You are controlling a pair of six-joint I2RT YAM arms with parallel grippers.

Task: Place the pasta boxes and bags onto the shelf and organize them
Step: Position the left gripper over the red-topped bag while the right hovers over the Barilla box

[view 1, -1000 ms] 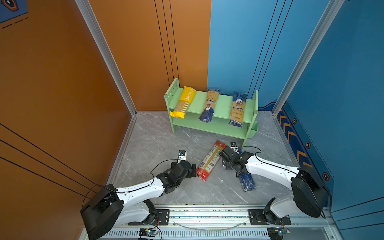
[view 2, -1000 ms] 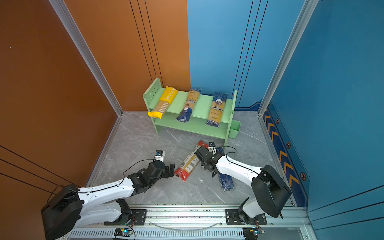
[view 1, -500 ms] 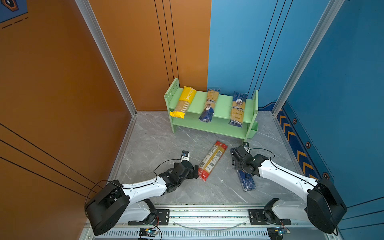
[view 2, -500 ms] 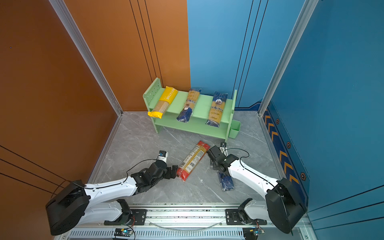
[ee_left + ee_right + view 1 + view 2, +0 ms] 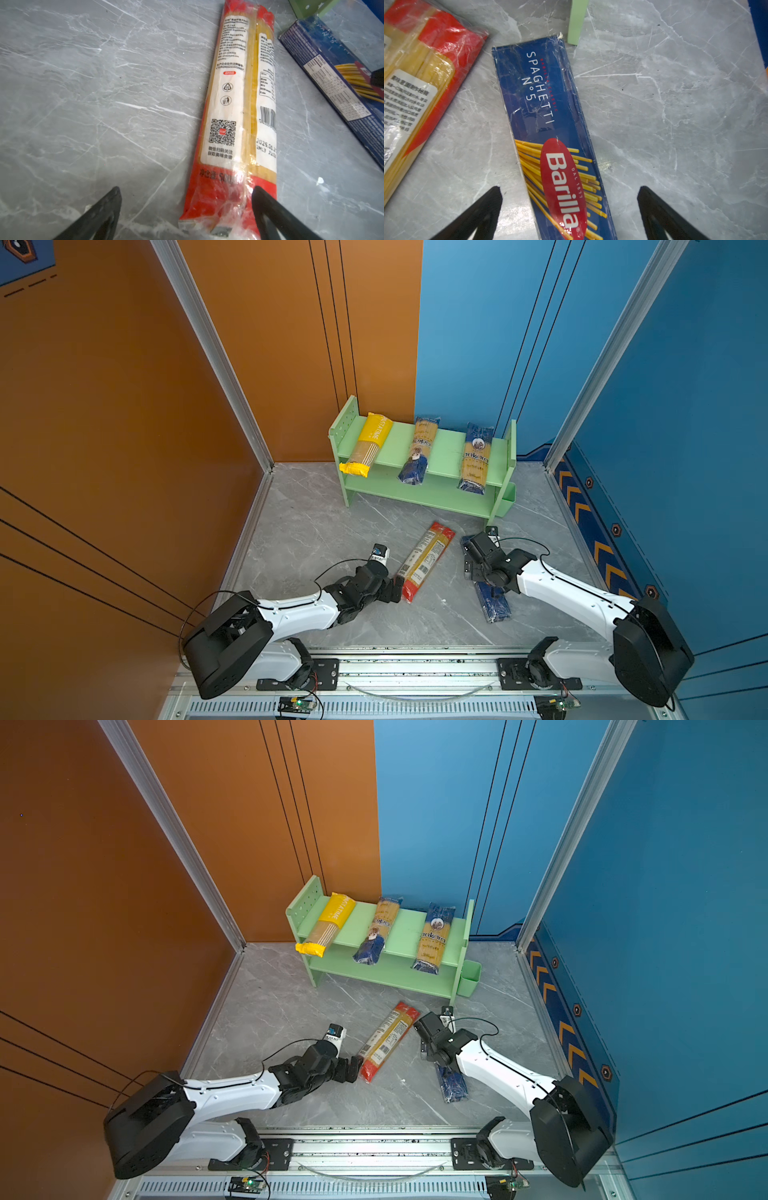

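Orange wall, blue wall, grey marbled floor.

- You get bright, even light from above in both top views; the grey surface shows only soft, faint shadows beneath the shelf.
- In the left wrist view, the clear wrap of the red-ended pack catches white glare at its near end, and the far print goes soft.
- In the right wrist view, the Barilla box carries glossy streaks; the jaws read as flat black shapes.
- Both wrist views stretch things toward their edges.
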